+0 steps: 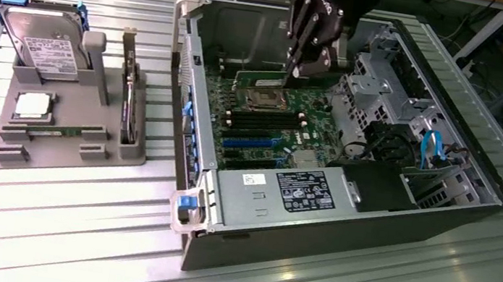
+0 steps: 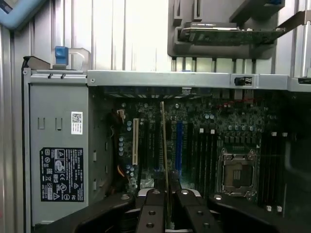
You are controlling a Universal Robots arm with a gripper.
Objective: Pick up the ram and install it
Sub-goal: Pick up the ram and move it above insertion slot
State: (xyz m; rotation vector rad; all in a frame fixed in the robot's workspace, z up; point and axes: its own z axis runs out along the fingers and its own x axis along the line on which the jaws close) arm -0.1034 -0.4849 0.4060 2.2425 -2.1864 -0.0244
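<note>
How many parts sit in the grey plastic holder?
4: silver hard drive leaning at the far end, square silver processor chip flat, nearer, dark expansion card on edge at the exterior view's right, green ram stick. Others may be hidden.

One ram (image 1: 261, 81), one hard drive (image 1: 47, 48), one processor (image 1: 32, 105)

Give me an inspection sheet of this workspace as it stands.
Surface: slatted metal table, bearing a grey holder and an open computer case.
Job's things: ram held over the motherboard inside the case.
Clutter: hard drive, processor chip, expansion card and another ram in the holder.
Grippers: gripper shut on the ram.
Cables: blue cable inside the case.
Surroundings: white frame legs beyond the table.
</note>
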